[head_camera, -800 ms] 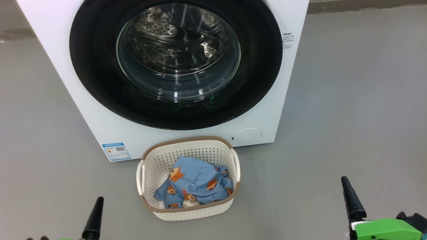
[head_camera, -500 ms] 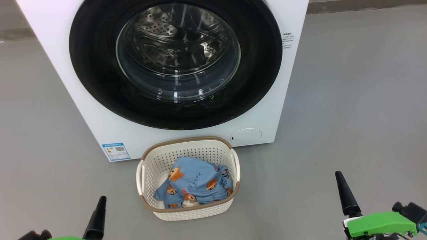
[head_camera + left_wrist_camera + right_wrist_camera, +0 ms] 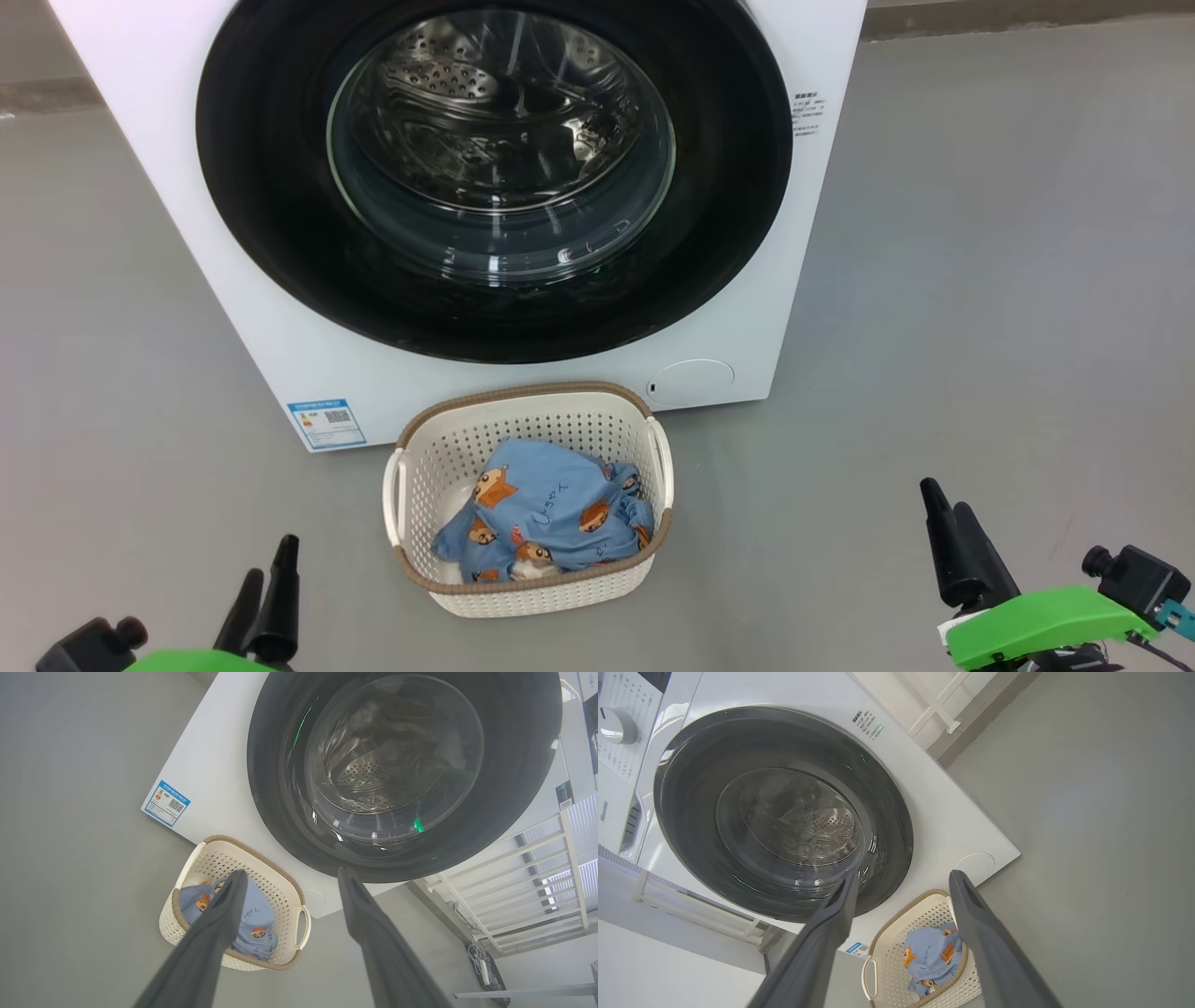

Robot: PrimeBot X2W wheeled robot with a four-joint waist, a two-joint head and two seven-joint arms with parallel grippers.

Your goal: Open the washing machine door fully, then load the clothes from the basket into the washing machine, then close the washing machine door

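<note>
Where the grey floor (image 3: 980, 280) shows at lower left, the left pincer (image 3: 269, 560) is held wide open and empty, well apart from the basket (image 3: 523, 597). Centrally, the clothes (image 3: 546, 518) are heaped in the basket, which is set just before the washer (image 3: 233, 308), whose door (image 3: 728, 187) is shut. At lower right, the right pincer (image 3: 945, 497) is likewise spread open, nothing gripped.

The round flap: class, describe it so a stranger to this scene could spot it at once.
Find the big white washing machine with its black-rimmed door. Look at its front's lower right corner, near the cream basket. The flap is a plain white circle, unlike the blue rectangular sticker at the lower left.
</note>
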